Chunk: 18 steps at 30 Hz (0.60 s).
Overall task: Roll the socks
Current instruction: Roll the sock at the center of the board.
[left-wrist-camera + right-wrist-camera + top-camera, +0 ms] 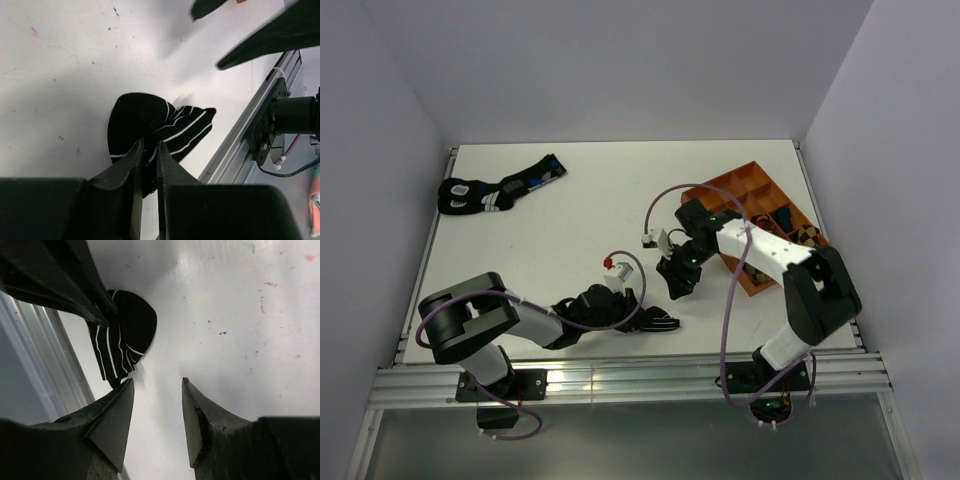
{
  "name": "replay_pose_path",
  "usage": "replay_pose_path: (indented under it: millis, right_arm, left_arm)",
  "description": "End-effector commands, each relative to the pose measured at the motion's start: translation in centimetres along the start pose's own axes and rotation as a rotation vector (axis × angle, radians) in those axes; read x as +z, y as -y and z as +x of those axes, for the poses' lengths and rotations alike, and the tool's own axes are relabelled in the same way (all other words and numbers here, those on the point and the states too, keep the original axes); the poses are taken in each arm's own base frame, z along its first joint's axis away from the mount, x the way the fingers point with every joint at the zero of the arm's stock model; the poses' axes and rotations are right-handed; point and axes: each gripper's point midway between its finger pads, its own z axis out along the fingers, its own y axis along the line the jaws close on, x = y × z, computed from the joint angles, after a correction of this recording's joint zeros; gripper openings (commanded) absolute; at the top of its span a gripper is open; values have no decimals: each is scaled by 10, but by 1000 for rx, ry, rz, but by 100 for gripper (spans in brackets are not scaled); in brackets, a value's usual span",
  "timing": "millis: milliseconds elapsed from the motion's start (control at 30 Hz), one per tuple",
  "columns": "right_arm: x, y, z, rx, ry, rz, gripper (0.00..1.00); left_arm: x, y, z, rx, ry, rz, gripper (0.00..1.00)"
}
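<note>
The short black ankle sock with thin white stripes [660, 322] lies crumpled near the table's front edge. It also shows in the left wrist view [135, 117] and the right wrist view [127, 325]. My left gripper [638, 313] [150, 145] is low on the table and shut on the near edge of this sock. My right gripper [678, 288] [157, 381] is open and empty, hovering just behind and to the right of the sock. The long argyle sock lies at the back left of the table.
An orange compartment tray [720, 185] sits at the right, under the right arm, with a brown-checked bundle [808, 235] in it. Black socks with blue and white marks [500, 190] lie at the back left. The metal front rail [235, 140] runs just beside the striped sock.
</note>
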Motion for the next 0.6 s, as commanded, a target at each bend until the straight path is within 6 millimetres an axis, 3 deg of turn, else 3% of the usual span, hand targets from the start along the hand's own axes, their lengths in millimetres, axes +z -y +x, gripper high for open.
replay_pose_path:
  millis: [0, 200, 567]
  right_arm:
    - [-18, 0, -7, -124, 79, 98, 50]
    - [-25, -15, 6, -244, 154, 142, 52]
    - [-12, -44, 28, -466, 174, 132, 51]
  left_arm:
    - [-11, -30, 46, -69, -203, -133, 0]
    - [-15, -29, 46, -131, -277, -179, 0]
    - [-16, -20, 43, -281, -398, -144, 0]
